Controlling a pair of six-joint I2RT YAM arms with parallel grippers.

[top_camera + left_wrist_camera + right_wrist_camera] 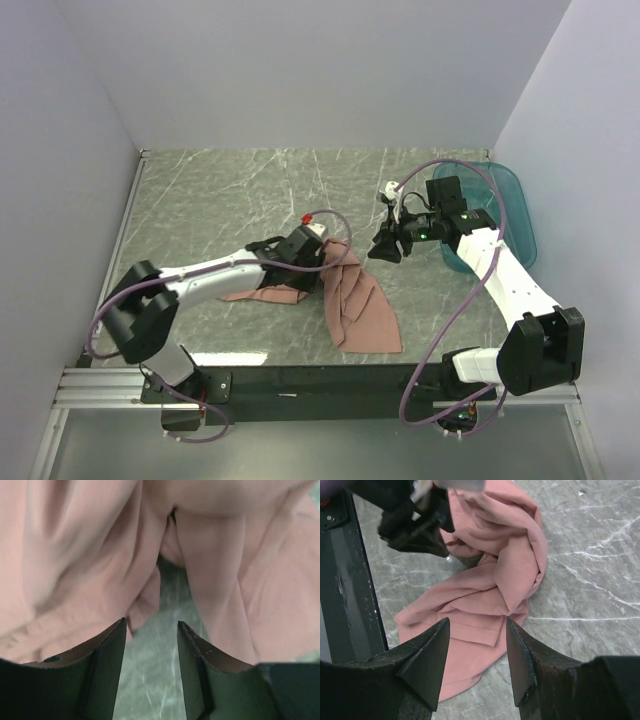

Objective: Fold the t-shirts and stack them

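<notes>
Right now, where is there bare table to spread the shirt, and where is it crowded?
Bare: the far half of the table, from the left wall to the tub. A smaller patch lies between the shirt and the right arm's base. Crowded: the middle, where the left claw is at the bunched shirt and the right claw hovers beside it.

There is one dusty-pink t-shirt (362, 312), one translucent teal tub (517, 215), one marbled table (230, 190), and two robot arms (215, 278) carrying two end effectors: the left end effector (151, 625) and the right end effector (477, 622).
</notes>
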